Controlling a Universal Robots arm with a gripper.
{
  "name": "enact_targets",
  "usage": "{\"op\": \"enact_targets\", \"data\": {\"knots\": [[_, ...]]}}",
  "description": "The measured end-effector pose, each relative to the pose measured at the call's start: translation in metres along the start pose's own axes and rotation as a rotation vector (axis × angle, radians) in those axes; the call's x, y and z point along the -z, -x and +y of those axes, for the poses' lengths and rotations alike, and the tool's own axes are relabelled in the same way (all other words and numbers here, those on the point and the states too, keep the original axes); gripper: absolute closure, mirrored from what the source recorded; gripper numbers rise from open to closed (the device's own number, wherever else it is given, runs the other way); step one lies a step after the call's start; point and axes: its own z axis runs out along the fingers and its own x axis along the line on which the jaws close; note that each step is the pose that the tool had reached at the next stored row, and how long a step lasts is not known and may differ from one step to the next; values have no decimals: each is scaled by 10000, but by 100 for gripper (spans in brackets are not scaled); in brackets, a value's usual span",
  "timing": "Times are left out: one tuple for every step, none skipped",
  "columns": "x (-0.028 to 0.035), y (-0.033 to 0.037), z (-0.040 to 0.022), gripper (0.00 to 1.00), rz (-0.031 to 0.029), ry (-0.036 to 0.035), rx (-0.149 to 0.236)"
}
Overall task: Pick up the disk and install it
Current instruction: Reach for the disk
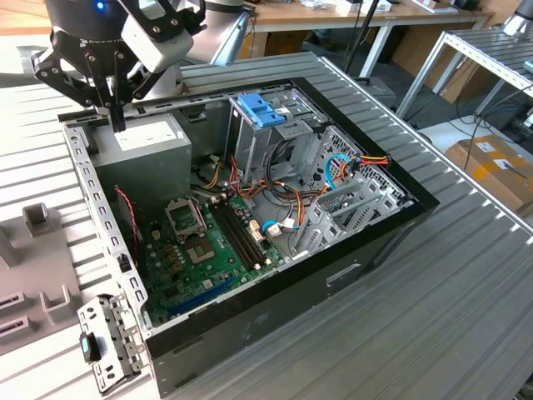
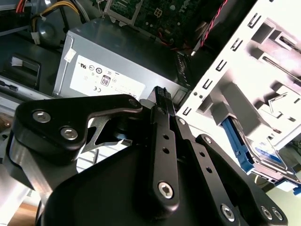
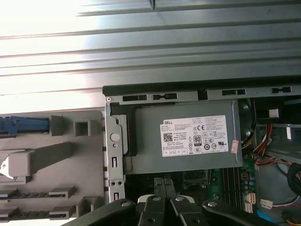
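The disk [image 2: 233,136] shows its bright blue rail and lies in a grey holder outside the case wall; in the first wrist view the disk [image 3: 23,125] is a blue edge beside the case. My gripper [image 1: 117,123] hangs over the case's corner at the exterior view's left, above the power supply. Its two black fingers are pressed together with nothing between them, as both wrist views show: gripper [image 2: 161,94], gripper [image 3: 164,181]. It is apart from the disk.
The open computer case [image 1: 391,212] lies on a slatted metal table [image 1: 466,283]. Inside are a grey power supply box [image 3: 188,141] with a white label, a green motherboard [image 1: 200,242], loose cables and a pale blue slotted tray [image 1: 261,108]. A grey fixture [image 1: 33,250] stands beside the case.
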Motion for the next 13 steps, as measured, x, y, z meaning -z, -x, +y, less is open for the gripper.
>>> {"op": "enact_targets", "data": {"knots": [[0, -2, 0, 89, 0, 0, 1], [0, -7, -1, 89, 0, 0, 0], [0, -11, -1, 89, 0, 0, 0], [0, -15, -1, 89, 0, 0, 0], [1, -19, -1, 89, 0, 0, 0], [0, -20, -2, 89, 0, 0, 0], [0, -23, -2, 89, 0, 0, 0], [1, -25, -2, 89, 0, 0, 1], [1, -27, -2, 89, -1, 0, 0], [1, -29, -2, 89, 0, 1, 0], [1, -32, -2, 89, 0, 0, 0], [1, -35, -3, 89, 0, 0, 0], [1, -39, -3, 89, 0, 0, 0]]}}
